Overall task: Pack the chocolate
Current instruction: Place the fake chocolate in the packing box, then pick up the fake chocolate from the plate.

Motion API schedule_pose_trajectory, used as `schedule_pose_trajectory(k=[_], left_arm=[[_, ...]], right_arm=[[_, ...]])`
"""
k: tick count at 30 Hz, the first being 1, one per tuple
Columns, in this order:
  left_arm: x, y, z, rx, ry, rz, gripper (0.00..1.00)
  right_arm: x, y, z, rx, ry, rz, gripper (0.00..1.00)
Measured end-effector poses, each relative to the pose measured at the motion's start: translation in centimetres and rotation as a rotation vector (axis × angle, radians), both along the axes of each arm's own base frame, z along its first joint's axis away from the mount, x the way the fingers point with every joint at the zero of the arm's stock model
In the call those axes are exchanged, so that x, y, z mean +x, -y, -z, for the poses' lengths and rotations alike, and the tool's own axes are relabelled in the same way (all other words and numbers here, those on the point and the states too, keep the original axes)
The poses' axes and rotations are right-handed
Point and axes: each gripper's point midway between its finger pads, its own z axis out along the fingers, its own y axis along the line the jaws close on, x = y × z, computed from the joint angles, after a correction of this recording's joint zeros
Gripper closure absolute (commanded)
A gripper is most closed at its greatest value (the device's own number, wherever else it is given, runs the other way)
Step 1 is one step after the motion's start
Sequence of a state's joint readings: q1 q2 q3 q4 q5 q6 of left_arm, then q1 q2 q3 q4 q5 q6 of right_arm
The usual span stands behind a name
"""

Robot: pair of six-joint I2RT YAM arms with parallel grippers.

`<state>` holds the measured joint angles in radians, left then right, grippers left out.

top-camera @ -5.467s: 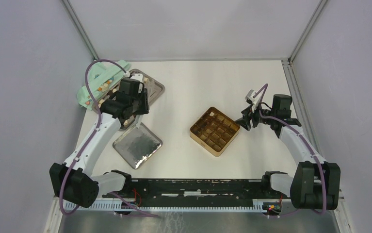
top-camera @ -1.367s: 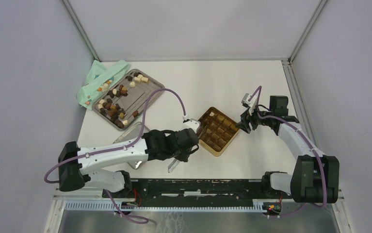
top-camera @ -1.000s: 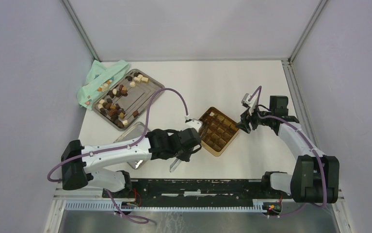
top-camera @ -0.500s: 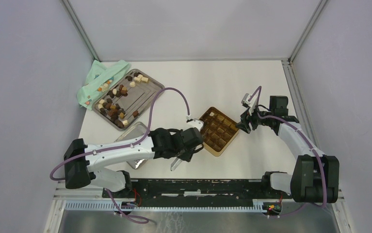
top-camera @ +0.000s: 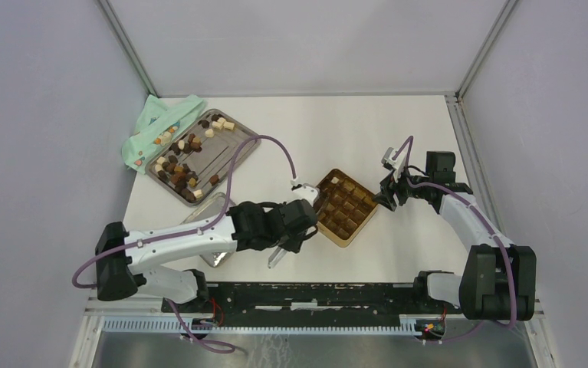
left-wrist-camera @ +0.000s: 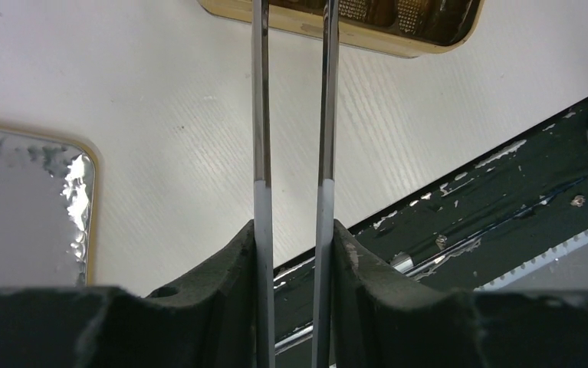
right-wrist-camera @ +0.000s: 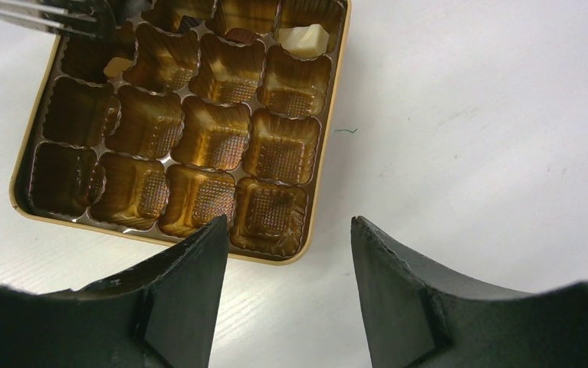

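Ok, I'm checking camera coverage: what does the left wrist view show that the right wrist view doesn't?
Only left wrist: the left gripper clamped on the tweezers, a shiny metal tray corner, the black base rail. Only right wrist: the open right gripper, the inside of the gold tin, one cup holding a cream-white chocolate. Both: the tin's rim, tweezers, white table.

Two white-shelled arms point(top-camera: 183, 239) with black joints, bulky black bases point(top-camera: 497, 287) and looping purple cables point(top-camera: 237, 165) end in matte black, wedge-shaped claw fingers point(right-wrist-camera: 183, 284).
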<state>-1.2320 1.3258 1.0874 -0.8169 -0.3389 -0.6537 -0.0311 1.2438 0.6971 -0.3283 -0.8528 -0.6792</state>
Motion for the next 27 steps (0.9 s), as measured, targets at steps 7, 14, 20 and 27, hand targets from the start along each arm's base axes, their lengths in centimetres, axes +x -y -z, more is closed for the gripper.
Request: schedule_pose_trajectory(k=[7,14,20,27], left_arm=[[2.1,-1.5,-2.4,-0.07,0.039,-0.056,0.6],[7.6,-7.9,-5.4,-0.115,0.108,-0.243,0.6],[10.6,-15.1,-6.4,-0.066,0.17,-0.434,0.59],[11.8,-20.9,-3.7,0.069,0.119,-0.564,0.59]], right_arm=[[-0.1,0.0,0.0,0.0,-0.003,0.0,0.35],[-0.1,0.0,0.0,0.0,-0.003,0.0,0.34],[-0.1,0.0,0.0,0.001,-0.003,-0.001,0.34],[-0.1,0.0,0.0,0.002,-0.003,-0.002,0.34]])
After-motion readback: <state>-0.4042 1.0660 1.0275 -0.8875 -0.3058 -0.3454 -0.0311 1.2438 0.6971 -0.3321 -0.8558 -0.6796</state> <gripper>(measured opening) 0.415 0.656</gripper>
